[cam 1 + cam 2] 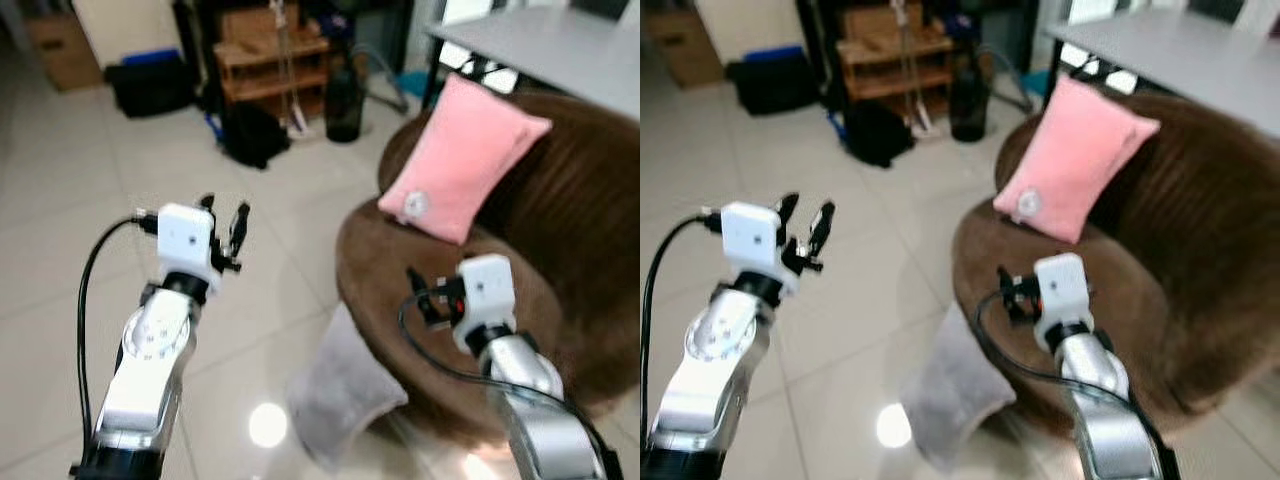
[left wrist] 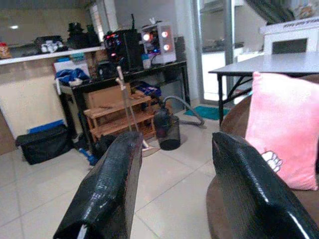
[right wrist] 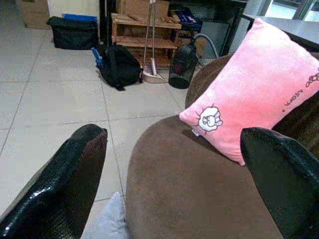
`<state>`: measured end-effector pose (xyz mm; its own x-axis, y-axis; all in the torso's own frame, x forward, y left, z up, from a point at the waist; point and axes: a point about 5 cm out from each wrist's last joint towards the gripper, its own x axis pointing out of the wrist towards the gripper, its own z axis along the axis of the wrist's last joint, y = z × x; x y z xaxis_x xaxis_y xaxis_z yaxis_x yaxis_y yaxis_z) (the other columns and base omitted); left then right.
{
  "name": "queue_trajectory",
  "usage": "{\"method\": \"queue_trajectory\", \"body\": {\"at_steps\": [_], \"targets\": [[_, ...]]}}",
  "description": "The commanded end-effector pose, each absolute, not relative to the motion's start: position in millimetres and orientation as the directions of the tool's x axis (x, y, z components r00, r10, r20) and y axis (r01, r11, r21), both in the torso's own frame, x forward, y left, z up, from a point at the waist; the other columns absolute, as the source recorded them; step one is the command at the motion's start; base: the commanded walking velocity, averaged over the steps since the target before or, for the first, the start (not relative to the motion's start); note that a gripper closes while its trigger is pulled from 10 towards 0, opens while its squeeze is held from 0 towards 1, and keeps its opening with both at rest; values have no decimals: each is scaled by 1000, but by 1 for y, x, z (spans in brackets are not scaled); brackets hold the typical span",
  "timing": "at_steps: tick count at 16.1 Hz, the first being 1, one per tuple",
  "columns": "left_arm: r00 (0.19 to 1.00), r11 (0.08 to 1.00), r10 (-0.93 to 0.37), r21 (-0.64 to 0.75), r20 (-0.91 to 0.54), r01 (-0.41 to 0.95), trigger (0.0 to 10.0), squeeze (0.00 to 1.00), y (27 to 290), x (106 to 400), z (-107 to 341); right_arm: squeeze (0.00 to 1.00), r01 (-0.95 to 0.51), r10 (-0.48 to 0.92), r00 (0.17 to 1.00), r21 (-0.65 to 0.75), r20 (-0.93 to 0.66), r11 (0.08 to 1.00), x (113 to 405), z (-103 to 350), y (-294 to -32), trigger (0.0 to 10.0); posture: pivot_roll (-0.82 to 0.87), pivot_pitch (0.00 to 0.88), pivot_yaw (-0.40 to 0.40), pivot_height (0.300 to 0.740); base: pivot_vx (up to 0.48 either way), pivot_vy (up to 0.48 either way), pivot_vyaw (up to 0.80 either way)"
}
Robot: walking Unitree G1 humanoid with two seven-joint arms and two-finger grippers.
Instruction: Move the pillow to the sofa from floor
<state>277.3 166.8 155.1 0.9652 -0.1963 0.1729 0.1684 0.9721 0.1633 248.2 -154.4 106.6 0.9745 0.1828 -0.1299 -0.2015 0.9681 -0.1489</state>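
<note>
Grey pillow: a pale grey pillow (image 1: 340, 390) lies on the tiled floor (image 1: 60, 230), against the near foot of the sofa.
Left end effector: the left end effector (image 1: 225, 225) is raised above the floor tiles, well apart from the sofa, fingers spread and grasping nothing.
Right end effector: the right end effector (image 3: 174, 174) hovers over the sofa's seat, fingers wide apart and empty.
Sofa: a round brown sofa (image 1: 440, 290) with a ribbed back stands to the robot's right.
Pillow: the pink pillow (image 1: 462, 155) is on the sofa seat, tilted back against the backrest, a small white sheep patch near its lower corner.
Counter: a grey counter (image 1: 540, 45) stands behind the sofa.
Far floor: a black backpack (image 3: 119, 67), a dark vacuum canister (image 3: 182, 67) and a wooden shelf (image 3: 142, 30) stand by the far wall.
</note>
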Motion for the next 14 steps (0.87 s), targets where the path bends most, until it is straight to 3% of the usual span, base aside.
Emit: {"method": "queue_trajectory", "body": {"at_steps": [1,11,14], "targets": [[961,973,-192,162,198,161,10000,0,171,277,160,0,-205,188,975,-145,-121,968,249,108,-152,10000,-63,0,31,740,360,0,0],[953,971,-215,152,211,185,10000,0,170,276,160,0,-254,234,964,-181,-125,950,248,108,-148,10000,-64,0,32,740,397,0,0],[954,971,-219,140,204,193,10000,0,169,276,158,0,-231,213,969,-149,-127,961,247,106,-150,10000,-64,0,33,740,237,0,533]]}}
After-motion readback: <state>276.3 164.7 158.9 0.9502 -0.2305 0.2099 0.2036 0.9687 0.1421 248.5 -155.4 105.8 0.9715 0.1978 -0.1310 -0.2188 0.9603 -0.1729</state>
